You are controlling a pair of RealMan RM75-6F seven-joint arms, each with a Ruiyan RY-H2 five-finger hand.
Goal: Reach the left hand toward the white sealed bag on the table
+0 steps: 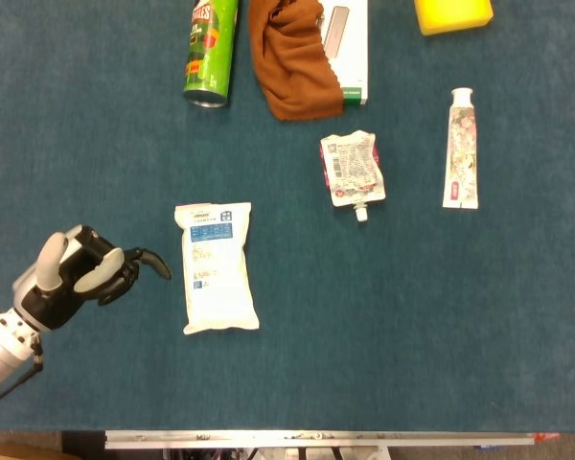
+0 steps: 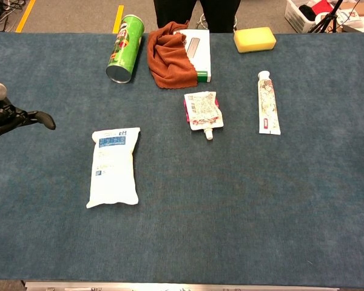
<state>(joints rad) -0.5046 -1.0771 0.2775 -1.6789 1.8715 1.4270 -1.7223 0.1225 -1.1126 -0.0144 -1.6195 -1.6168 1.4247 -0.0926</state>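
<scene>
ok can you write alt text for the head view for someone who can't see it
The robot's left hand, holding nothing, sits at the lower left of a blue carpeted table, just left of a flat white pouch with a blue label. Along the far edge lie a green chip can, a rust-brown cloth on a white box, and a yellow sponge.
</scene>
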